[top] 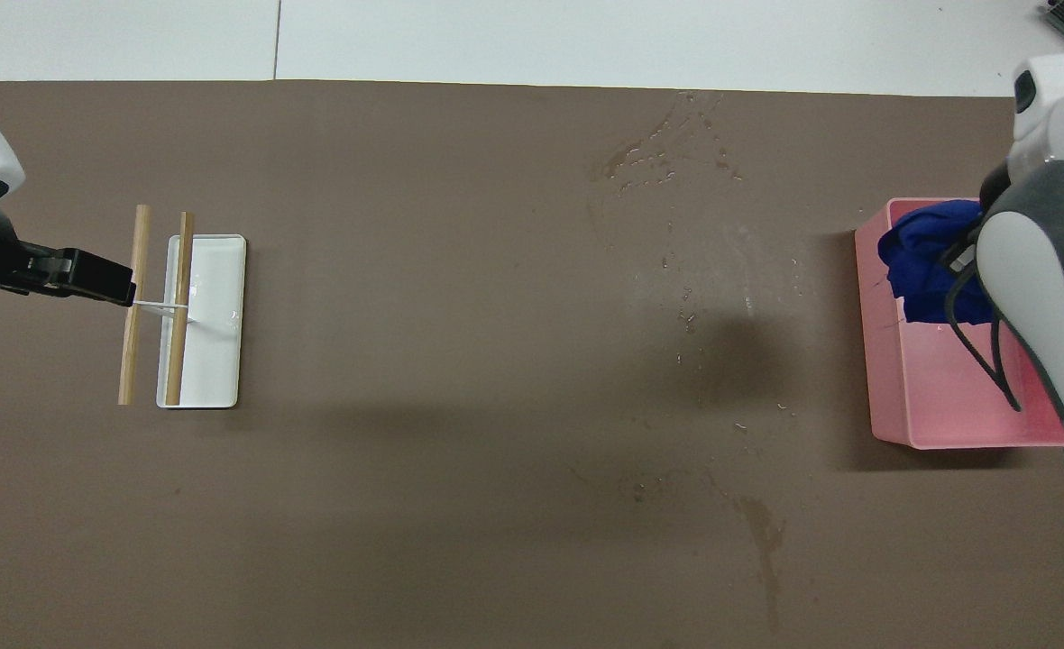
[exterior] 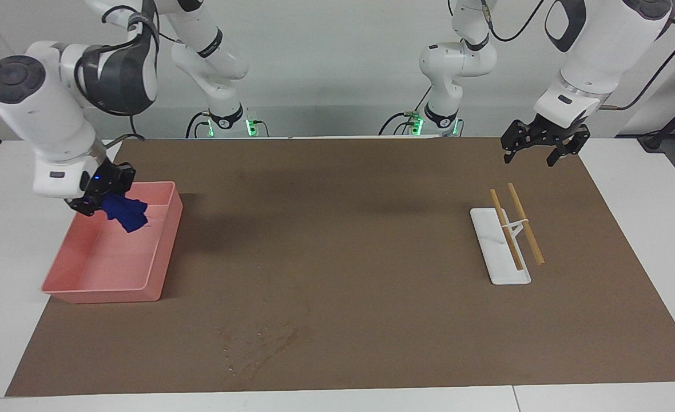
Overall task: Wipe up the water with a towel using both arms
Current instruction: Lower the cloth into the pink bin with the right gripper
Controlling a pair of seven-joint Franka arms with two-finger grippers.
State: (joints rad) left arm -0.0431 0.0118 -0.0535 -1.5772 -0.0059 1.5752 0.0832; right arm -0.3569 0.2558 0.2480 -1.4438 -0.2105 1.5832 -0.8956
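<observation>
Right claw (exterior: 94, 194) grips towel (exterior: 124, 211), raised over pink tray (exterior: 163, 246). Left claw (exterior: 543, 146), fingers spread, empty, waits near white rack (exterior: 500, 252). Water (exterior: 260, 342) on tabletop (exterior: 337, 229). Arm lettering: prob. unreadable.

The towel (exterior: 124, 210) is soft, crumpled blue cloth with a matt nap. The pink tray (exterior: 160, 252) looks like smooth moulded plastic with a faint sheen on its floor. A matt brown mat (exterior: 343, 240), paper-like and finely grained, covers the smooth white tabletop (exterior: 6, 240). The water (exterior: 263, 342) shows as a darker, damp smear with small glinting specks. The white rack (exterior: 495, 252) is glossy, its two sticks (exterior: 515, 226) bare pale wood. The arms (exterior: 595, 51) have glossy white shells with dark matt joints.
</observation>
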